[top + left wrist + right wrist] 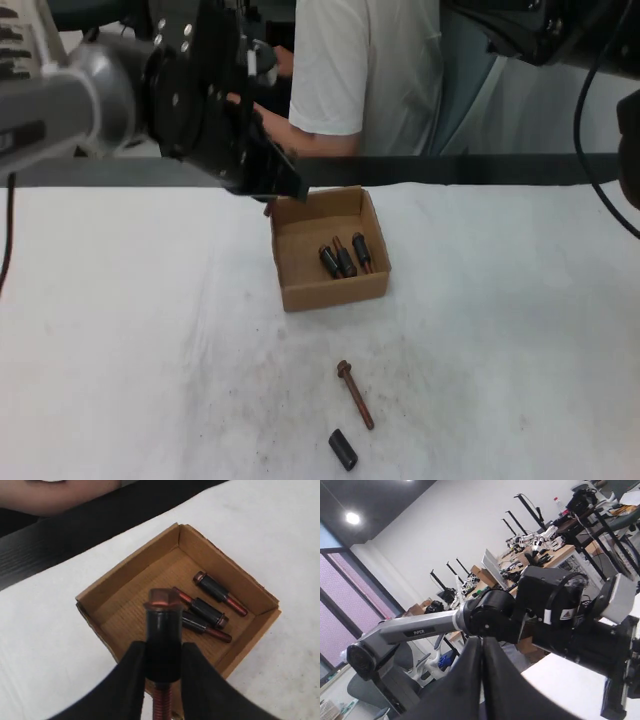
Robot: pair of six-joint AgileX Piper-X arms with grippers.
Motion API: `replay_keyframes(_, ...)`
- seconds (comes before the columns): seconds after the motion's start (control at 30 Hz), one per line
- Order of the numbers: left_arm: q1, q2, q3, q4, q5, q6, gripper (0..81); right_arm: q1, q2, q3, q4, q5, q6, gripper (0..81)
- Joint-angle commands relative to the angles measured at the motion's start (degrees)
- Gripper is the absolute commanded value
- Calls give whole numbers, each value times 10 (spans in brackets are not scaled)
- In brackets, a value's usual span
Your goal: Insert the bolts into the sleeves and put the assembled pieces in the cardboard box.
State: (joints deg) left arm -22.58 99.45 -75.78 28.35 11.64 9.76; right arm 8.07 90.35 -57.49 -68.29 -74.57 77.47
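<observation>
Since three assembled pieces [205,609] are already laid side by side on the floor of the cardboard box [135,565], the task is judged to be well past its middle. A fourth piece [162,622] — a copper-coloured bolt seated in a black sleeve — is pinched by its sleeve between the fingers [127,680] of the left gripper [162,655] and is held above one corner of the box, not yet released. One loose bolt [356,395] and one loose sleeve [343,449] are left on the white bench [120,330], near each other but apart, well clear of the box; these are yet to be joined and boxed. The left arm [100,100] is stretched across the bench to the box's far corner, its wrist tipped down toward it. The right gripper [481,652] is raised and turned out toward the room, pressed together on nothing.
</observation>
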Motion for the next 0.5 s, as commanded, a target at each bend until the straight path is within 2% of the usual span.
replay_keyframes(0.0, -3, -3, -14, 6, -11, 27, 3, 1, -8, -1, -14, -3, 9, 8)
replay_keyframes(0.47, -14, 56, -14, -14, 10, 40, 3, 1, -8, -1, -15, -3, 10, 8)
